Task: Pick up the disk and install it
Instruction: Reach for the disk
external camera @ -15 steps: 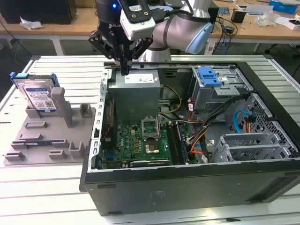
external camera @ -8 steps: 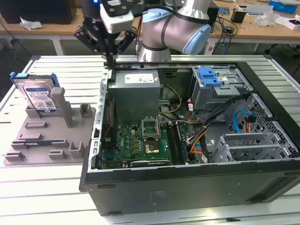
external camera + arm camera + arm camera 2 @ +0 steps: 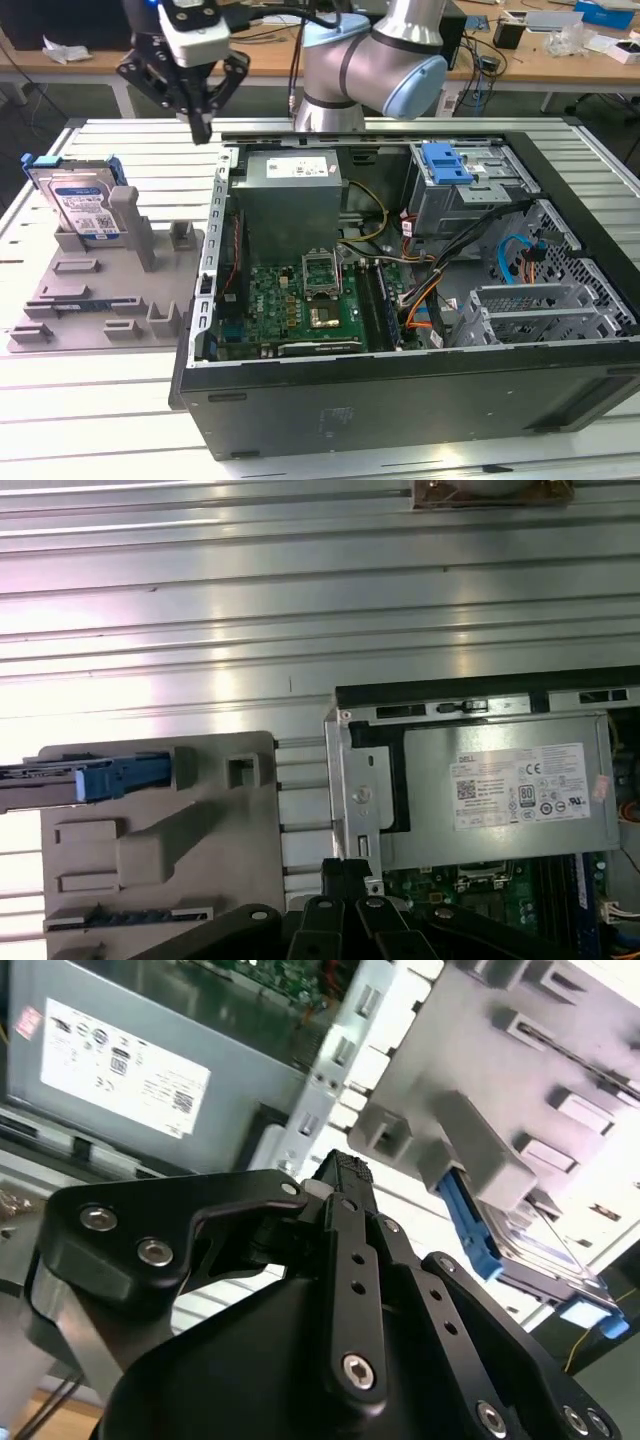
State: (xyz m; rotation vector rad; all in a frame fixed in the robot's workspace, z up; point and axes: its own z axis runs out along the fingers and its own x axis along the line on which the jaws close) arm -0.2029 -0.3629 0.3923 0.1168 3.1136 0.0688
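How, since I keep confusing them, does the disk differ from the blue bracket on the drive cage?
The disk stands on edge in the grey fixture outside the case; the bracket lies flat on the cage inside it. The disk is a labelled silver drive in a blue frame; the bracket is bare blue plastic. Both have blue plastic parts.

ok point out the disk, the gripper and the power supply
disk (image 3: 85,208): exterior view, its label
gripper (image 3: 201,130): exterior view, between its fingertips
power supply (image 3: 288,205): exterior view, its grey face
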